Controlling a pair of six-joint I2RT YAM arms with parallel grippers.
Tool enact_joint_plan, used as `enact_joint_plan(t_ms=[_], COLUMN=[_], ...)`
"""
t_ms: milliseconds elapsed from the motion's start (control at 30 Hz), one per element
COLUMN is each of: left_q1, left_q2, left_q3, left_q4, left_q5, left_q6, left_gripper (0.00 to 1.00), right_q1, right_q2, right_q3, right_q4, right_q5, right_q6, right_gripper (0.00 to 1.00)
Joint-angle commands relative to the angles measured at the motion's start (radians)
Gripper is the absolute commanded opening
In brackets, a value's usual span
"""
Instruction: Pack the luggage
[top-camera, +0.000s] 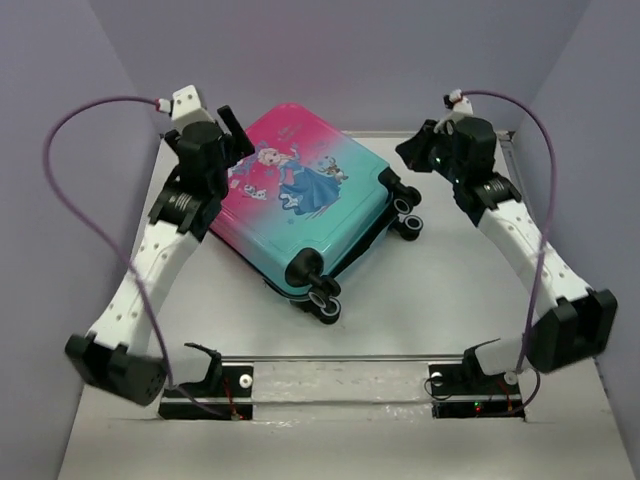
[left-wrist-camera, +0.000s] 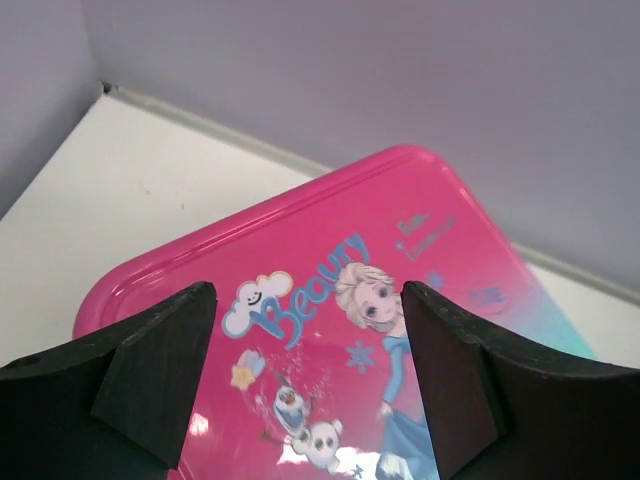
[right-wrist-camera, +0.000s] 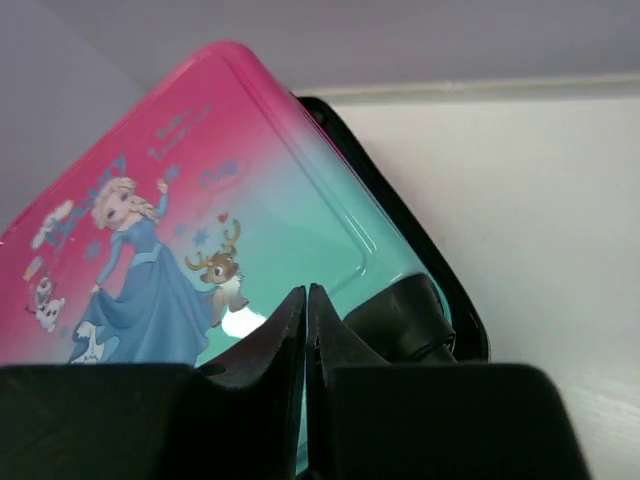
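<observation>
Left gripper (left-wrist-camera: 308, 335) wide open, empty, hovers over pink end of the luggage (top-camera: 300, 195). Right gripper (right-wrist-camera: 307, 305) pinched shut, holding nothing, just beside teal wheel end. The luggage lies flat, closed, printed side up, mid table (top-camera: 450, 300) — between both arms.

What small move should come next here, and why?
Probably lower the left gripper onto the pink end of the luggage to steady it: its jaws stand open over the shell, holding nothing, while the right gripper is shut near the teal end.
</observation>
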Motion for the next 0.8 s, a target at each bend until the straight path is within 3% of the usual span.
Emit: enact_joint_plan(t_ms=[0,67,167,333,533,600,767], left_q1=[0.19,0.256,0.323,0.443,0.459,0.46,0.468], left_q2=[0.19,0.3,0.453,0.653,0.913,0.951,1.02], left_q3=[0.105,0.196,0.35,0.548,0.781,0.791,0.791], left_q4=[0.04,0.017,-0.045,-0.128,-0.273,-0.281,-0.272], left_q5=[0.26,0.279,0.268,0.415,0.524,0.591,0.606], left_q6=[0.025,0.037,0.076,0.047,0.06,0.071,0.108], left_gripper=[0.87,0.87,0.88,0.88,0.88,0.88,0.88], right_q1=[0.038,0.068,0.102,0.113,0.122,0.122,0.122], right_q2=[-0.272,-0.378,-0.464,-0.589,-0.431,-0.384,-0.298], right_q3=[-0.395,-0.554,-0.665,-0.826,-0.824,-0.809,-0.755], right_q4=[0.196,0.224,0.199,0.136,0.173,0.187,0.246], right_q5=[0.023,0.018,0.015,0.017,-0.006,0.015,0.017], right_q6=[0.073,0.083,0.074,0.056,0.042,0.039,0.045], right_gripper=[0.07,0.07,0.07,0.07,0.07,0.07,0.07])
